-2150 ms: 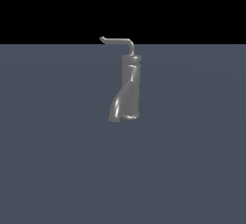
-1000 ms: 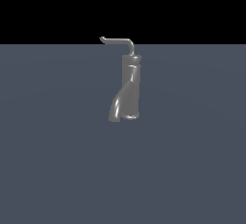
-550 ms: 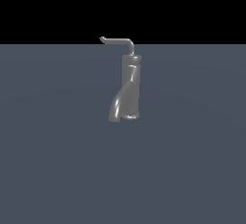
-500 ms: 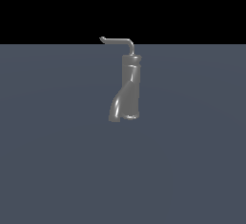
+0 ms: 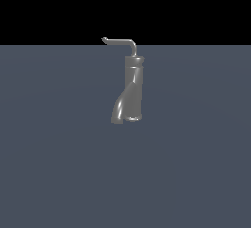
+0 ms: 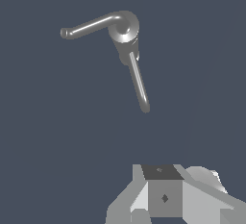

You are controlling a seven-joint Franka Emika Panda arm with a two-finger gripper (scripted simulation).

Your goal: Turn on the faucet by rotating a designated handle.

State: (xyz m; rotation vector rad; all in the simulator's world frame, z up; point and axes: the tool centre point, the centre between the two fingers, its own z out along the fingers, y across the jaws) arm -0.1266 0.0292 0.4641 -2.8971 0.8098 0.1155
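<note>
In the exterior view the grey glossy faucet stands upright on the dark floor, its wider spout end at the bottom. The thin handle rises from its top and runs toward the exterior view's left, ending in a small upturned tip. No gripper shows there. The wrist view looks at the faucet from its top end, with the handle reaching sideways from it. My gripper shows only as white and grey boxy parts at the frame's edge, well apart from the handle and touching nothing. Its jaws are not clear enough to read.
A flat dark blue-grey floor surrounds the faucet on all sides, under a black background. No other object shows in either view.
</note>
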